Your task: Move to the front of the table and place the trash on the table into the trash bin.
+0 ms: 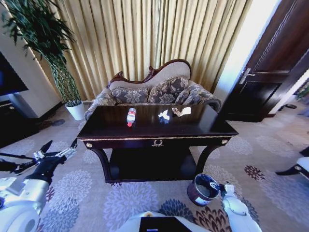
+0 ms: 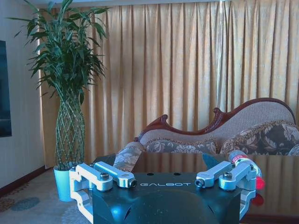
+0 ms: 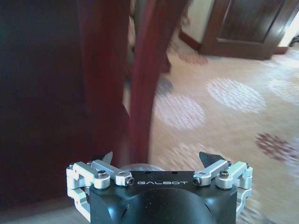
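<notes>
The robot sits in front of the table, where the bottle, white crumpled paper and beige wrapper all lie in a row on top, well away from both sets of fingers. Left gripper is held out above table height to the table's left, fingers spread with nothing between them. Right gripper is spread too, down by the trash bin on the carpet near the table's right front leg.

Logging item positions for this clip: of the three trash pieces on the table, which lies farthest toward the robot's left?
The clear plastic bottle with the red label and cap. It lies apart, left of centre on the table, while the white crumpled paper and beige wrapper sit together further right.
</notes>
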### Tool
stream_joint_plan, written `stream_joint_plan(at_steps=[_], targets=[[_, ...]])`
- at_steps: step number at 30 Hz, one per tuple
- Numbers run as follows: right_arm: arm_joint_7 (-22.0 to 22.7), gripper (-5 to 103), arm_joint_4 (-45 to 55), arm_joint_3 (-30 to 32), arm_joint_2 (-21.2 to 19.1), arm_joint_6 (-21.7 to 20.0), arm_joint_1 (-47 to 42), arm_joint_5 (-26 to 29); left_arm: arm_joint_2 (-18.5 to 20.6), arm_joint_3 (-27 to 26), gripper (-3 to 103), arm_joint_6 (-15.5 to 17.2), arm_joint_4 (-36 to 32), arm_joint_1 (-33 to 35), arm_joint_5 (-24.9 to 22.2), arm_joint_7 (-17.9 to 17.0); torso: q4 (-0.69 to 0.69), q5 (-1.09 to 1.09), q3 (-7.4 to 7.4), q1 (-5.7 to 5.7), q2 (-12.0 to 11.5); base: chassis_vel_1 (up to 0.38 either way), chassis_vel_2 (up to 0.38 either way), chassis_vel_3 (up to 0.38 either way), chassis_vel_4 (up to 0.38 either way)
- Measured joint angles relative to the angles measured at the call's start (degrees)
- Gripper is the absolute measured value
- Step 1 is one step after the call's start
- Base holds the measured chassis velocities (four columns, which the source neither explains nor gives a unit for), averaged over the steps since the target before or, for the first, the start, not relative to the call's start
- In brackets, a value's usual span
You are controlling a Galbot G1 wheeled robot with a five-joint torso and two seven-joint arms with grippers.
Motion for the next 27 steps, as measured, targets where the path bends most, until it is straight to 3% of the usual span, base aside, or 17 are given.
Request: stream_joint_plan(at_steps=[10,14,18,27], targets=[[-6.45,100,15.83,3.67,-1.94,2.48,-6.56,11.69,0.09,0.16,100,-0.11,0.00,-0.28,0.00,-0.03,0.00,0.00,0.00,0.00,0.00,0.000,0.000,0.000,0.000],[-7.23,100,30.08,6.06,-1.30,3.29,-10.73,15.61,0.32,0.23,100,-0.13,0.00,-0.42,-0.02,-0.10,-0.01,-0.02,0.00,0.00,0.00,0.000,0.000,0.000,0.000],[-5.40,100,41.38,6.96,0.44,2.99,-12.49,16.22,0.25,0.33,100,-0.31,0.00,-0.25,-0.27,-0.22,0.01,-0.03,0.00,0.00,0.00,0.000,0.000,0.000,0.000],[-1.97,100,55.45,4.44,2.86,-0.23,-14.58,14.05,0.41,0.11,100,-0.43,0.00,-0.76,-1.33,-0.26,0.00,-0.02,0.00,0.00,0.00,0.000,0.000,0.000,0.000]])
